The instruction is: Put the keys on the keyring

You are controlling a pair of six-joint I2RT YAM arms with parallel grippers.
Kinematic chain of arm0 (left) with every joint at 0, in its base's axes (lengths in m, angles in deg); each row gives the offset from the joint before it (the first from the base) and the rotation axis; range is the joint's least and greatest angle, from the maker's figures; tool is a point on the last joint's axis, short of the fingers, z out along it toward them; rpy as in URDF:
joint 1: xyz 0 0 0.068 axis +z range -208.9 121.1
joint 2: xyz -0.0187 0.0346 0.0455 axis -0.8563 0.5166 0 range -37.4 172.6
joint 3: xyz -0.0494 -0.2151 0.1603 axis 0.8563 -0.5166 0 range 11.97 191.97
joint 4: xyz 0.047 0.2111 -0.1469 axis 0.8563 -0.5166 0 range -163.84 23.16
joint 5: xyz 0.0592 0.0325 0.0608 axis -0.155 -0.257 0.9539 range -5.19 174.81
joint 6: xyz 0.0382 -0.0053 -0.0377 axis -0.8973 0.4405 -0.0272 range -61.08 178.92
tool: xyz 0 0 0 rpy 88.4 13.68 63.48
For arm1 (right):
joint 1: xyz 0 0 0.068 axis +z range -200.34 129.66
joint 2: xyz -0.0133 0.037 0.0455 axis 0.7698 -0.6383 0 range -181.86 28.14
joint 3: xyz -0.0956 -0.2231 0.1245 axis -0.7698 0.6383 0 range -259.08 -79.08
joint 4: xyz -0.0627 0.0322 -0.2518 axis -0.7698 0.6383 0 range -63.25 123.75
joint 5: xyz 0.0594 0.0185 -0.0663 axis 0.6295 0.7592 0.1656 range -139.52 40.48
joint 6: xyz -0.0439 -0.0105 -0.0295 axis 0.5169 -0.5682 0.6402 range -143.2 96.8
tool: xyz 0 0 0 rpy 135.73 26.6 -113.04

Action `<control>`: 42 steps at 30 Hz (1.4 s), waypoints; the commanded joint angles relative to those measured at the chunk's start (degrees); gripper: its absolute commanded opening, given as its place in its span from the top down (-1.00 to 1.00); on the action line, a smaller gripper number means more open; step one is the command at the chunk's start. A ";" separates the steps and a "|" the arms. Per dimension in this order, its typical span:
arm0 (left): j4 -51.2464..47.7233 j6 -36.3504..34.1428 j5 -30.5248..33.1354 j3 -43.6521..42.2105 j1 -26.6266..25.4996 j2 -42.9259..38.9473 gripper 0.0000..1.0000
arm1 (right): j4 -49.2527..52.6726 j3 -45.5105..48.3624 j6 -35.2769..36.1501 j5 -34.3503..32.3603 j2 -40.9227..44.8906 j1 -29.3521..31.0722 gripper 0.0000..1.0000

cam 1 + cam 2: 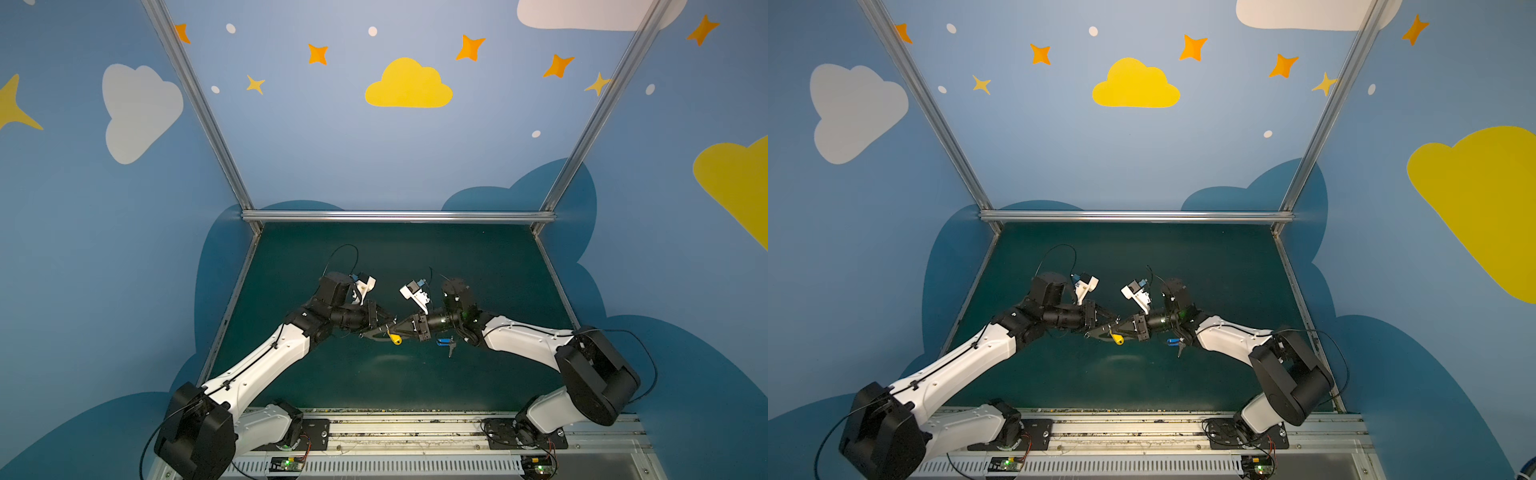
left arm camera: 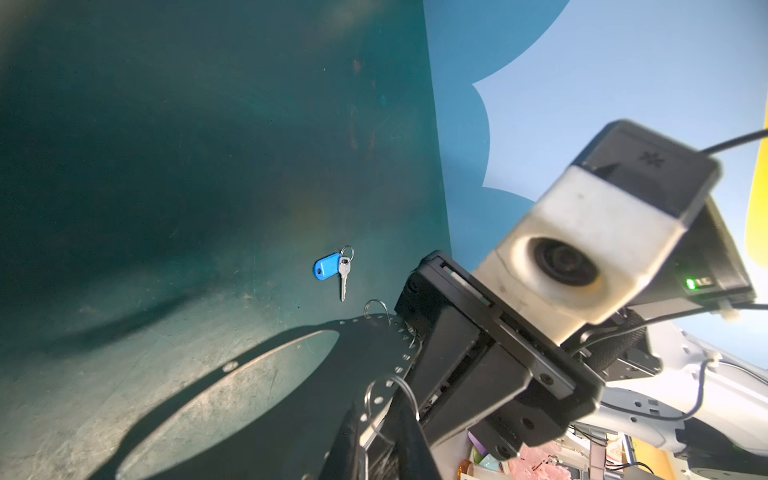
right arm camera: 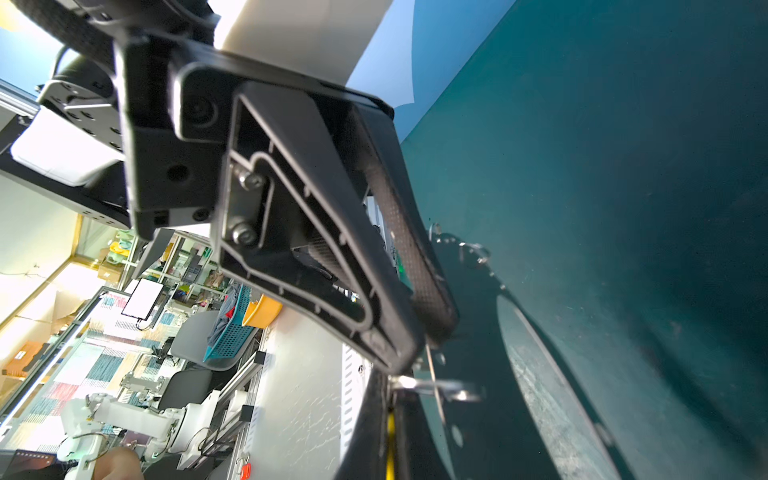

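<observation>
Weight is no worry here; slipperiness is. Over the middle of the dark teal table (image 1: 374, 382), the right gripper (image 1: 401, 329) has its jaws together on the key with the yellow tag, beside the flat grey metal keyring plate (image 2: 361, 343) with the large oval hole, holding the key clear of the surface. We judge the plate rigid, thin and smooth, best pinched at a bare edge away from the rings.

The left gripper (image 3: 417, 347) meets it tip to tip; we cannot tell whether its fingers have closed on anything.

Both top views show the small silver key with the oblong yellow tag (image 1: 395, 340) hanging from the right gripper. Only the left wrist view shows plainly the silver key with the blue tag (image 2: 332, 268), flat on the half toward the table's right edge. It also shows the thin wire split rings (image 2: 376, 308), which we expect to be springy and fiddly.
</observation>
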 commanded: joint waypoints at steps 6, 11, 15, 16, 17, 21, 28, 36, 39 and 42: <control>1.59 0.00 -6.06 -0.74 -0.45 -1.13 0.67 | -3.66 0.03 -1.02 -1.40 1.73 -1.05 1.00; 1.73 -0.07 -6.75 -1.15 -0.49 -1.65 0.58 | -4.12 0.05 -1.57 -1.63 1.59 -1.23 1.00; 1.98 0.19 -6.92 -1.57 -0.46 -2.25 0.58 | -5.63 0.36 -2.76 -1.47 1.46 -1.66 1.00; 2.04 0.16 -7.12 -1.68 -0.46 -2.24 0.60 | -5.87 0.45 -2.97 -1.43 1.38 -1.82 1.00; 2.18 0.23 -7.36 -1.73 -0.45 -2.29 0.66 | -6.20 0.53 -3.26 -1.43 1.30 -1.88 1.00; 2.30 0.09 -7.76 -1.71 -0.50 -2.33 0.81 | -6.43 0.29 -3.57 -1.05 0.94 -1.98 1.00; 3.58 0.42 -8.63 -1.56 -0.71 -2.27 0.86 | -6.12 -0.19 -3.62 -0.41 0.59 -2.11 1.00; 2.97 -0.19 -8.87 -1.44 -1.07 -1.85 0.72 | -8.62 -0.02 -5.78 0.11 0.14 -2.78 1.00; 3.14 -0.21 -8.88 -1.49 -1.15 -2.07 0.63 | -10.15 0.27 -6.81 0.40 0.08 -3.18 1.00; 3.32 -0.16 -9.07 -1.53 -1.20 -2.13 0.50 | -11.11 0.27 -7.58 0.77 -0.29 -3.22 1.00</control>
